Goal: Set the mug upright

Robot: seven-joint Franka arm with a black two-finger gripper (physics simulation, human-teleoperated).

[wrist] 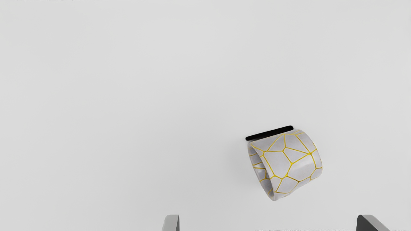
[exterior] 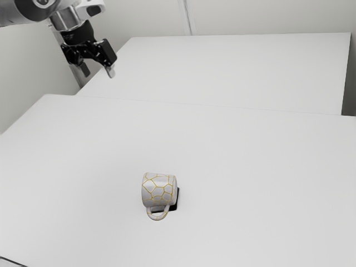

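Wrist view: well apart from the tool (wrist: 269, 223), which stood wide open and empty, the mug (wrist: 290, 162) lay on its side on the tabletop (wrist: 128, 96), mouth-to-base axis slightly oblique to the tool's closing line.

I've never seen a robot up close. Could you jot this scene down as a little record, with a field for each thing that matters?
mug: white with yellow crackle-like lines
mug pose: lying on its side, not upright
handle: toward the exterior view's bottom edge
surface: pale, plain table
beside mug: flat black object, purpose unclear
gripper: open, above the table and away from the mug
contact with mug: none by the gripper
task status: mug still to be set upright
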